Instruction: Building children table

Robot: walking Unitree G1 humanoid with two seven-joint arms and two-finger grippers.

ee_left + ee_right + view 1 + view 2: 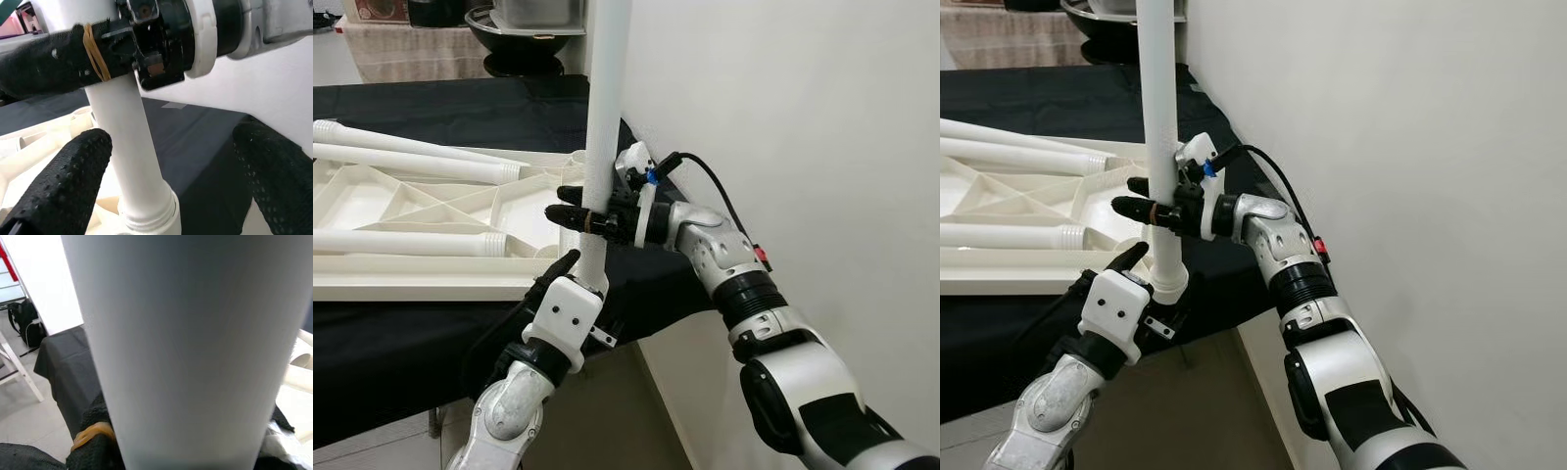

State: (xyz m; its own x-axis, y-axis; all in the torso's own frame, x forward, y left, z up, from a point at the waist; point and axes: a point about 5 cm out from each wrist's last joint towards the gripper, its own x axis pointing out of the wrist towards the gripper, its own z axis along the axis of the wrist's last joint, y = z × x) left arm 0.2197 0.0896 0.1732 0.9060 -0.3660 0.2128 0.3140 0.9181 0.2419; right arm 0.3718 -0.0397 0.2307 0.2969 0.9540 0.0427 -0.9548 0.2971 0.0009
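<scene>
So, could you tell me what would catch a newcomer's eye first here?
The upright white table leg, standing at the near corner of the upturned white tabletop by the wall. The right gripper clasps it partway up, while the left gripper sits open at its threaded base.

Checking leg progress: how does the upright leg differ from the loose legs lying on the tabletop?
The upright leg stands vertical at the upturned tabletop's near corner, gripped by the right gripper, with the open left gripper at its base. The loose legs lie flat across the tabletop, untouched. All are white plastic tubes with ribbed ends.
</scene>
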